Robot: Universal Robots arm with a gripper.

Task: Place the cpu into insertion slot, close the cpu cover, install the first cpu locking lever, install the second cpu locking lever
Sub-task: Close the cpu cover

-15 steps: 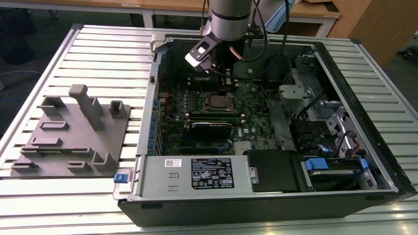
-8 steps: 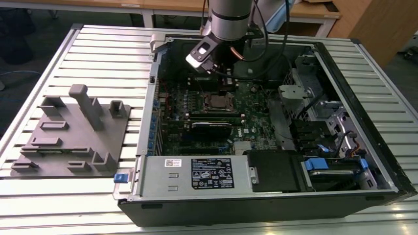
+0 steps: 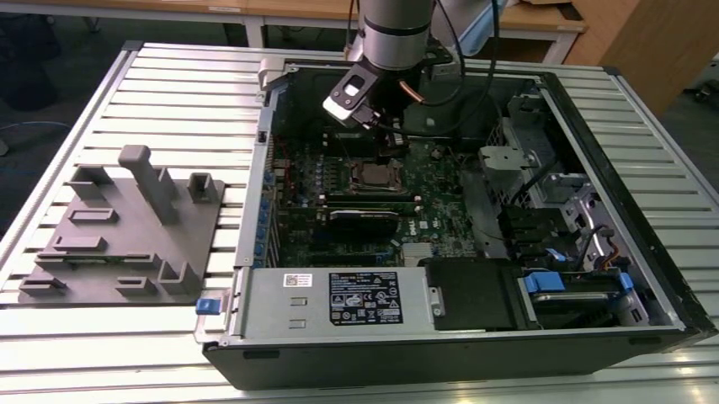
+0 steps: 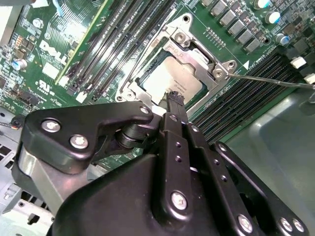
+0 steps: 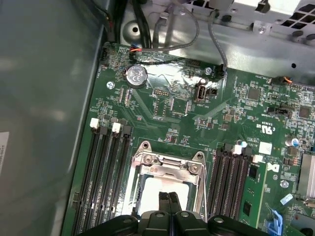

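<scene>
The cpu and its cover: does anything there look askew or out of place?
The cpu sits flat under the cpu cover. Only a thin locking lever juts out sideways from the cover's corner, seemingly unlatched.

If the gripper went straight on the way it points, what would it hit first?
The gripper would probably meet the cpu top first, near the cover edge; depth is unclear, so it might be the cover.

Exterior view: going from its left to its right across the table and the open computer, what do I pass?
Grey fixture plate → blue latch tab → cpu → silver metal bracket → blue drive handle.
</scene>
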